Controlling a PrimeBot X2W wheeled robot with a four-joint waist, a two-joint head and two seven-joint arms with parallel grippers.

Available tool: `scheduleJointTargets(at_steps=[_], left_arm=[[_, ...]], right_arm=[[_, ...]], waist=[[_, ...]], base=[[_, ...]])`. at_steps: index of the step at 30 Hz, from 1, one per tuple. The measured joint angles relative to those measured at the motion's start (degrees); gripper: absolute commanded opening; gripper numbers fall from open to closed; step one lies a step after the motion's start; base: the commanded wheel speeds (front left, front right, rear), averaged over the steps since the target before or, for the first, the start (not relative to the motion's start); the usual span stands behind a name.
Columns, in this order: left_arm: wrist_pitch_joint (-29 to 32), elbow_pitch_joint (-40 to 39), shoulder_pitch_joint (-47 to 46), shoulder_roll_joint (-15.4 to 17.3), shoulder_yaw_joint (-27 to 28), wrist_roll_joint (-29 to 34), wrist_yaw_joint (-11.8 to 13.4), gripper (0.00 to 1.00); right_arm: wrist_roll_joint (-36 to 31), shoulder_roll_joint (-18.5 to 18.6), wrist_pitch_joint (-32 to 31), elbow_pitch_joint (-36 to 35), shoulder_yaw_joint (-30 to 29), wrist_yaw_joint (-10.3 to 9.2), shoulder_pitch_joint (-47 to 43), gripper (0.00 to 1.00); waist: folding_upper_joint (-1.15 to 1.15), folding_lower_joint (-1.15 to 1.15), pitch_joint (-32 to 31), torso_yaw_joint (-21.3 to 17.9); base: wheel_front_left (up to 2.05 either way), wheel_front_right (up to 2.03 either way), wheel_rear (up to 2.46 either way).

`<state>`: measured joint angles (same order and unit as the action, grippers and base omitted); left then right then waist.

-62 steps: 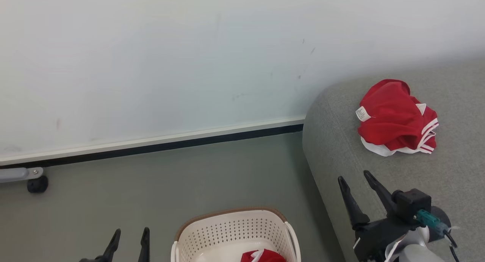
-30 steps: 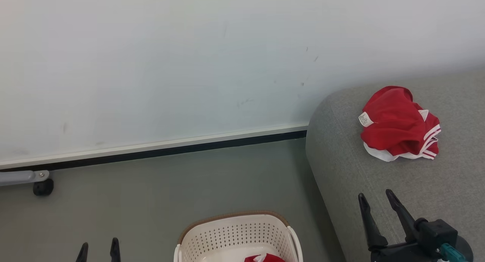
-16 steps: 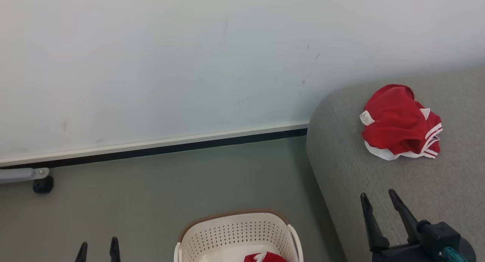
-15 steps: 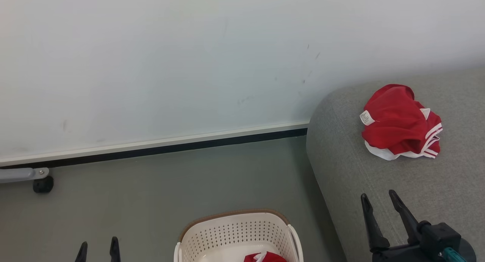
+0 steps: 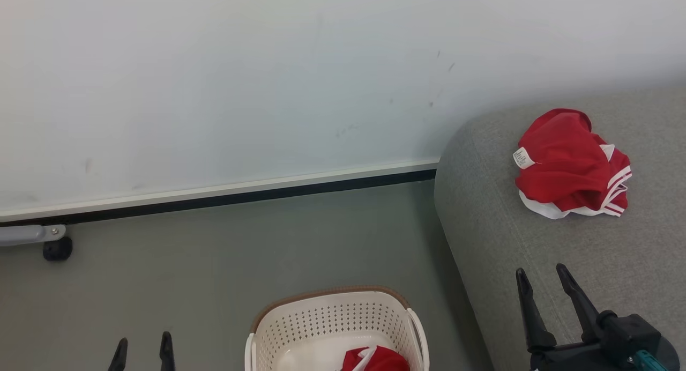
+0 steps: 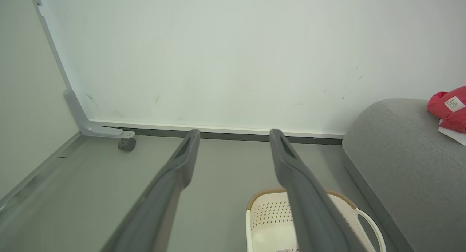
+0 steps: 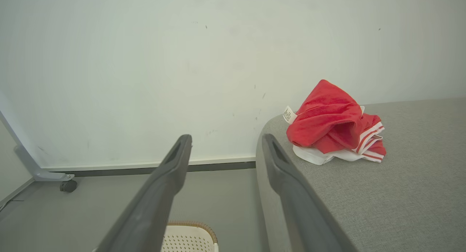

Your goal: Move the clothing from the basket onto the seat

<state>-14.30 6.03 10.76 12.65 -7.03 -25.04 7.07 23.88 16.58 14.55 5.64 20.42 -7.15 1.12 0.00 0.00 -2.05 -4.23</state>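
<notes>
pale wall (image 5: pixel 214 65) | dark baseboard (image 5: pixel 241 198) | grey floor (image 5: pixel 214 264) | black caster (image 5: pixel 57 249) far left

A pale, almost white wall (image 5: pixel 214 81) ran across the back, marked with a few small dark scuffs (image 5: pixel 440 76). Along its foot lay a white strip (image 5: pixel 241 188) over a black band (image 5: pixel 241 198). The floor (image 5: pixel 214 264) was plain grey-green and matte. At the far left a grey metal leg (image 5: pixel 27 235) ended in a black caster (image 5: pixel 57 249); the left wrist view showed a grey post (image 6: pixel 51 51) rising from it, with a pale side wall (image 6: pixel 25 110) beyond. A grey sofa (image 5: pixel 589 264) with a rounded corner stood at the right, close to the wall. The light was soft and even
</notes>
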Motion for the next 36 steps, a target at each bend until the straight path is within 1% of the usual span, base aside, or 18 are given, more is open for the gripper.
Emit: scheduleJointTargets(at_steps=[5, 8, 18, 29, 36], left_arm=[[0.0, -0.42, -0.53, 0.05, -1.43, 0.53, -0.45, 1.0], [0.0, -0.49, -2.34, 0.19, -2.43, 1.02, -0.63, 1.0], [1.94, 1.31, -9.87, -0.19, -7.6, 3.91, -3.1, 1.0], [6.26, 8.1, -18.21, -2.04, -13.97, 7.11, -6.11, 1.0], [8.87, 13.52, -22.97, -3.77, -16.18, 7.92, -6.69, 1.0]], right_arm=[[-0.33, 0.09, 0.0, -1.24, -1.34, 0.0, 0.01, 1.0], [-0.99, 0.09, 0.0, -2.05, -2.32, 0.0, 0.23, 1.0], [-1.75, 0.14, 0.14, -3.76, -4.01, 0.0, 4.14, 1.0], [-2.72, 0.14, 0.08, -5.78, -4.57, 0.0, 11.77, 1.0], [-2.76, 0.2, -0.38, -6.39, -4.8, 0.02, 17.74, 1.0]], waist=[[0.0, 0.0, 1.8, 0.03], [0.0, 0.0, 3.37, 0.04], [0.0, 0.01, 9.34, -0.28], [0.01, 0.01, 17.24, -2.29], [0.01, 0.01, 22.35, -4.18]], base=[[0.0, 0.0, 0.0], [0.0, 0.0, 0.0], [0.0, 0.0, 0.0], [0.0, 0.0, 0.0], [0.0, 0.0, 0.0]])
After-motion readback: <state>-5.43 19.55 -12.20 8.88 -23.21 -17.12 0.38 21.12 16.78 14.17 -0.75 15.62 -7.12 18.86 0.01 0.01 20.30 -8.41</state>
